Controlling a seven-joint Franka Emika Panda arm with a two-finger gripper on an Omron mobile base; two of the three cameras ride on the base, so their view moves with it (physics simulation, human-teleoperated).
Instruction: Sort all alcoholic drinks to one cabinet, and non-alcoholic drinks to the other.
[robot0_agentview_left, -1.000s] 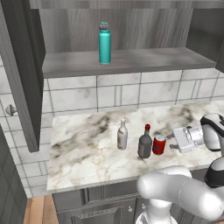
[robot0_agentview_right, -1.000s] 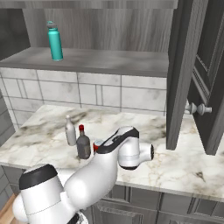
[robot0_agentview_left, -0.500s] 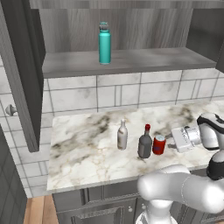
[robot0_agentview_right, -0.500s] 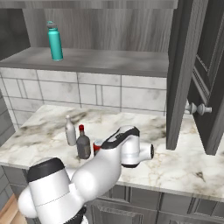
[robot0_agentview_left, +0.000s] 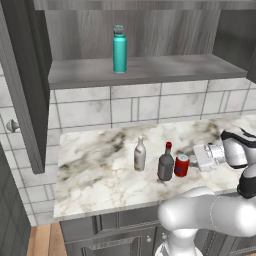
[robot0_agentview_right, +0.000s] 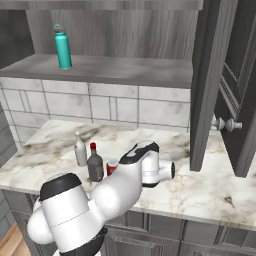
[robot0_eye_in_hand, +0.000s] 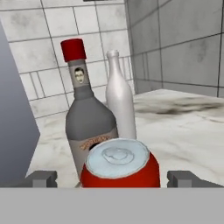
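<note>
Red soda can (robot0_eye_in_hand: 120, 164) sits upright on the marble table (robot0_agentview_left: 95, 165), right between my tool's (robot0_eye_in_hand: 113, 178) fingertips (robot0_eye_in_hand: 43, 178), which stand wide apart and not touching it. Just beside the can stands the squat dark bottle with the red cap (robot0_agentview_left: 165, 163), and past that the slim pale bottle (robot0_agentview_left: 140, 155), all three in a loose row. Up on the open cabinet's shelf (robot0_agentview_left: 165, 70) the teal bottle (robot0_agentview_left: 119, 49) stands upright, well apart from the rest.
</note>
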